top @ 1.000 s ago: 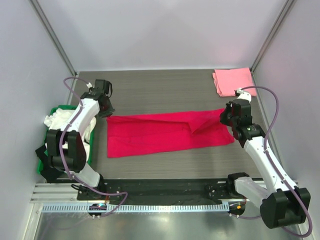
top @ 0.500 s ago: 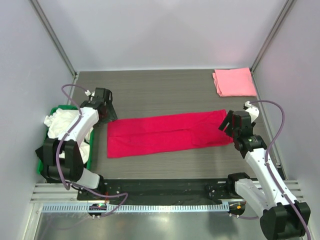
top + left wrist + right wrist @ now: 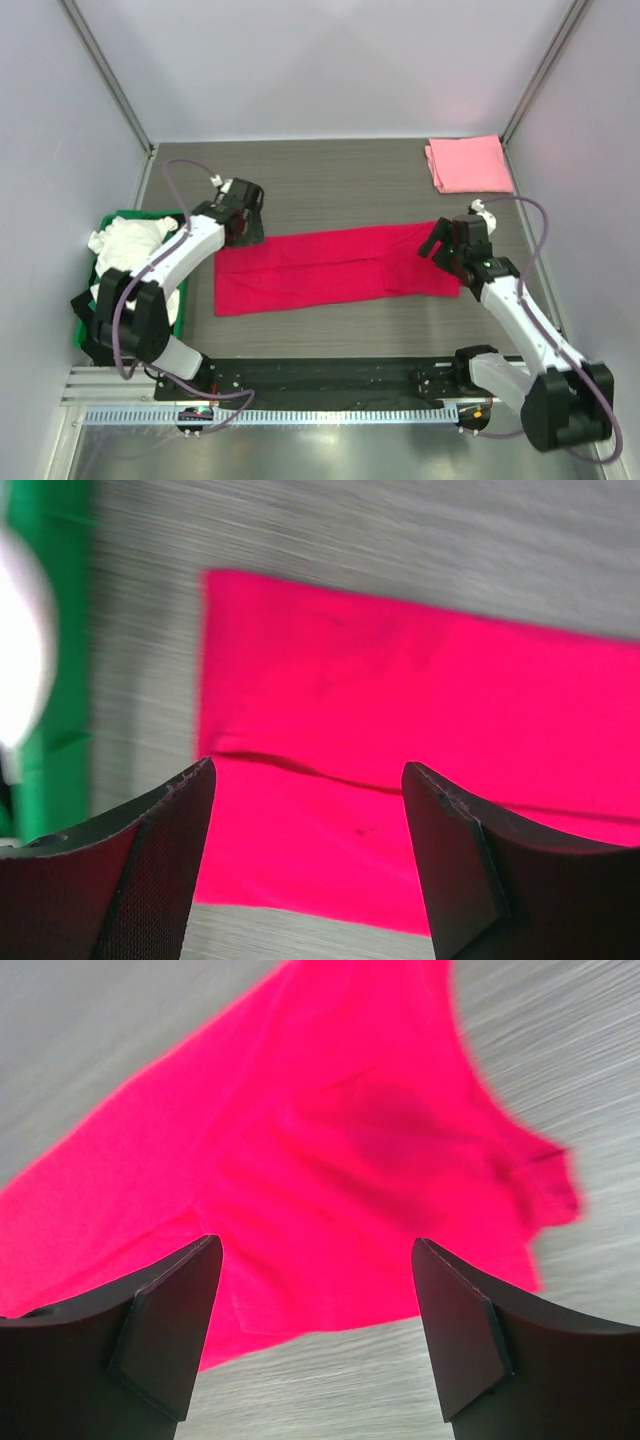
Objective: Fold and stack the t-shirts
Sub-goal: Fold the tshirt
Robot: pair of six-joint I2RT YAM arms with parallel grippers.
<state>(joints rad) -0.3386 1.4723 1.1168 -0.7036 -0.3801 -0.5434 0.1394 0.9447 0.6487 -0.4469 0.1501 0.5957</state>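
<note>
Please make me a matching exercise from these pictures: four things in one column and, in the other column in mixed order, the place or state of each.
1. crimson t-shirt
2. pink t-shirt
3. white t-shirt
4. left gripper

A. folded, at the far right corner of the table
B. open, above one end of a shirt
C. crumpled in the green crate
D. lying flat as a long strip, mid-table

Pairs: 1-D, 2-A, 3-C, 4-B
</note>
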